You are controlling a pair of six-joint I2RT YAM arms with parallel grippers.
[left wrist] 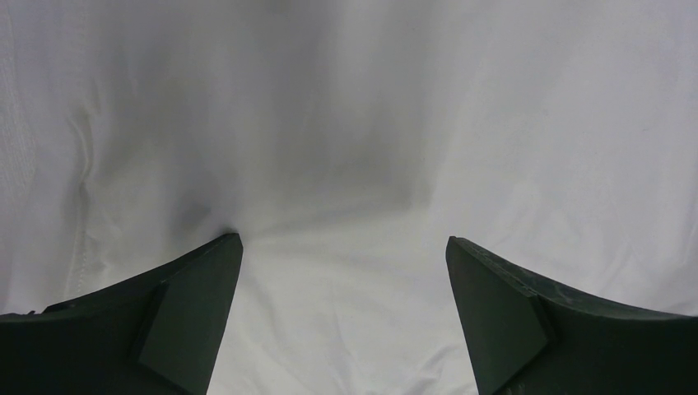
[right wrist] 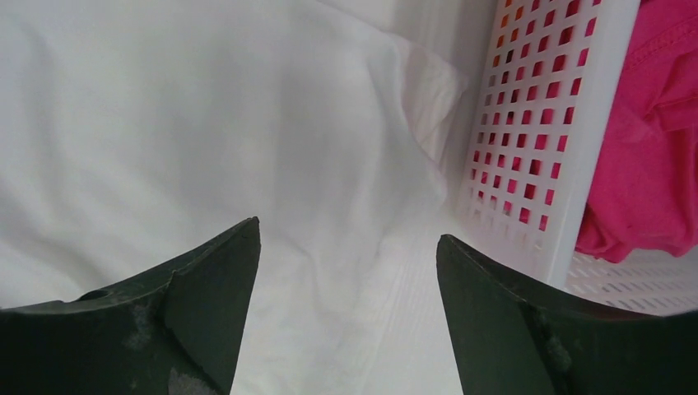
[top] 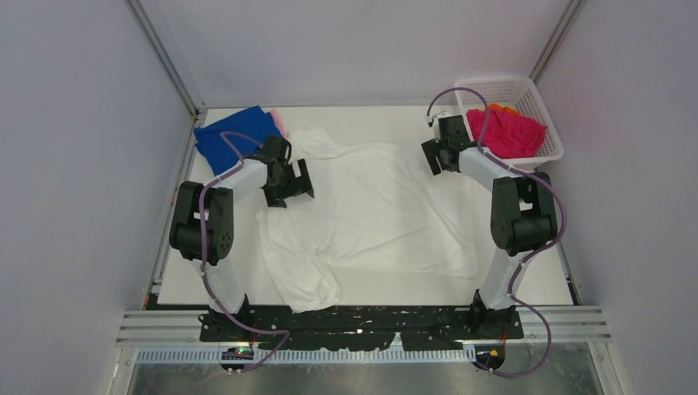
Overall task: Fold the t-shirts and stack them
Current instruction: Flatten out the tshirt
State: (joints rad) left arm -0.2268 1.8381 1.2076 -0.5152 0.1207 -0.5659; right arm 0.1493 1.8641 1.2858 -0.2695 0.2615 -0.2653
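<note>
A white t-shirt (top: 370, 214) lies spread and wrinkled over the middle of the table. My left gripper (top: 290, 188) is open and empty just above its left part; the left wrist view shows only white cloth (left wrist: 346, 164) between the fingers. My right gripper (top: 436, 156) is open and empty above the shirt's far right edge (right wrist: 329, 164), beside the basket. A folded royal blue t-shirt (top: 234, 136) lies at the back left with a pale pink one (top: 280, 120) peeking out behind it. A magenta t-shirt (top: 506, 132) and an orange one (top: 504, 108) lie in the basket.
The white mesh basket (top: 543, 103) stands at the back right corner; its wall (right wrist: 535, 123) is close to my right fingers. Grey walls and metal posts enclose the table. The arms' base rail runs along the near edge.
</note>
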